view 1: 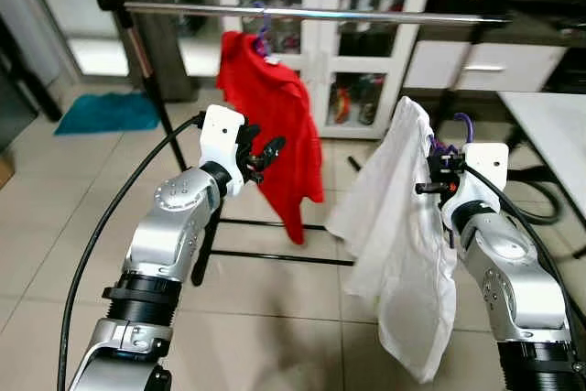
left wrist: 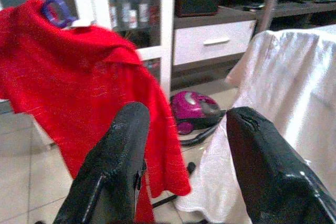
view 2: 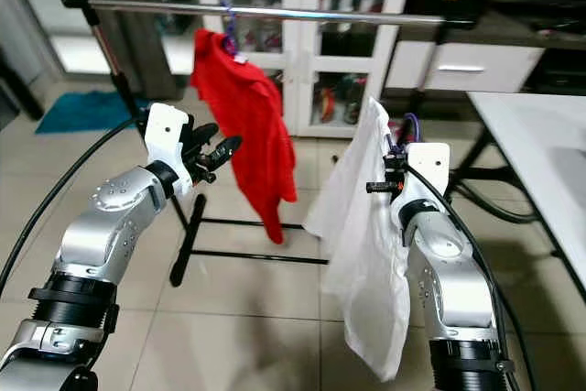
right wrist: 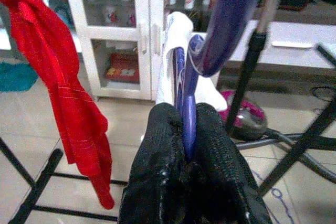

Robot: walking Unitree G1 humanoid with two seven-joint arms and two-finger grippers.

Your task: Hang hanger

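Observation:
A purple hanger (right wrist: 188, 108) carries a white shirt (view 1: 398, 244) that droops below my raised right arm. My right gripper (view 1: 438, 176) is shut on the hanger's neck, and the purple hook (view 1: 465, 125) curls up just above it. The metal rail (view 1: 311, 14) runs across the top, well above the hook. A red shirt (view 1: 275, 125) hangs from the rail on another purple hanger (view 1: 263, 32). My left gripper (view 1: 265, 153) is raised in front of the red shirt, open, with nothing between its fingers (left wrist: 113, 166).
The rack's black feet and crossbars (view 1: 275, 256) lie on the tiled floor under the shirts. A white glass-door cabinet (view 1: 316, 34) stands behind the rail. A white table (view 1: 558, 125) is at the right, and a purple vacuum cleaner (left wrist: 191, 107) sits on the floor.

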